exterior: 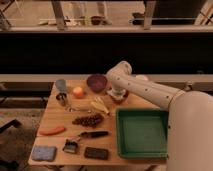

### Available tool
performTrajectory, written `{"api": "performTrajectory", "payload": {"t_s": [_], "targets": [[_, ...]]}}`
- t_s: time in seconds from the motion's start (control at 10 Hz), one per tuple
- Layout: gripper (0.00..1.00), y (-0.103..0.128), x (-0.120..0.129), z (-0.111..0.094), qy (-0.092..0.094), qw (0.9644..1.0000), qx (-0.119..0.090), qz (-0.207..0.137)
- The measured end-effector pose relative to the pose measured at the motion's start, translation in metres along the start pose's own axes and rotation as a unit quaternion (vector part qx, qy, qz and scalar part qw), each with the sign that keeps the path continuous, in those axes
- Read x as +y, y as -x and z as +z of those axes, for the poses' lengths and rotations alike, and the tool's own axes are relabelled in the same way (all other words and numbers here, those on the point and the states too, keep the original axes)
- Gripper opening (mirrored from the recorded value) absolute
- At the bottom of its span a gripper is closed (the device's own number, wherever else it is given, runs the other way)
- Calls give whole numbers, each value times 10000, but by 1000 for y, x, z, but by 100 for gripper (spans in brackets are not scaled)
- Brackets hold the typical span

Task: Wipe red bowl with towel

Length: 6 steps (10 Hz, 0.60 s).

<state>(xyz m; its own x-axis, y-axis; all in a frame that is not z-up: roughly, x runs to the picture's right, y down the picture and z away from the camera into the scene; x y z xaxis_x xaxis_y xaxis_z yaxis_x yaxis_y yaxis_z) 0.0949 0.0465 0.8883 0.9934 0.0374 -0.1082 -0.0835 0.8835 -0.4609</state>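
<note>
Well, gripper (118, 93): was down at the red bowl (125, 96); its grip could not be told.
Towel (44, 152): lay on the table (59, 119), well apart.

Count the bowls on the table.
2: a purple bowl at the back of the table, and a red bowl to its right, partly hidden under the gripper.

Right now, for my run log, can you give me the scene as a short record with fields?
gripper: over the red bowl, at the back of the table
red bowl: partly hidden by the gripper
purple bowl: just left of the red bowl
green tray: front right of the table
blue pad: front left corner, far from the gripper
</note>
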Motion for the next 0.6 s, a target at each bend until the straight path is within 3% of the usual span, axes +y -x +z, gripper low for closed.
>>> {"api": "performTrajectory", "payload": {"t_s": [0.3,0.6], "targets": [[0,-12,4,-6,-296,9987,320,252],[0,-17,-6,-4,-444,9965,604,371]]}}
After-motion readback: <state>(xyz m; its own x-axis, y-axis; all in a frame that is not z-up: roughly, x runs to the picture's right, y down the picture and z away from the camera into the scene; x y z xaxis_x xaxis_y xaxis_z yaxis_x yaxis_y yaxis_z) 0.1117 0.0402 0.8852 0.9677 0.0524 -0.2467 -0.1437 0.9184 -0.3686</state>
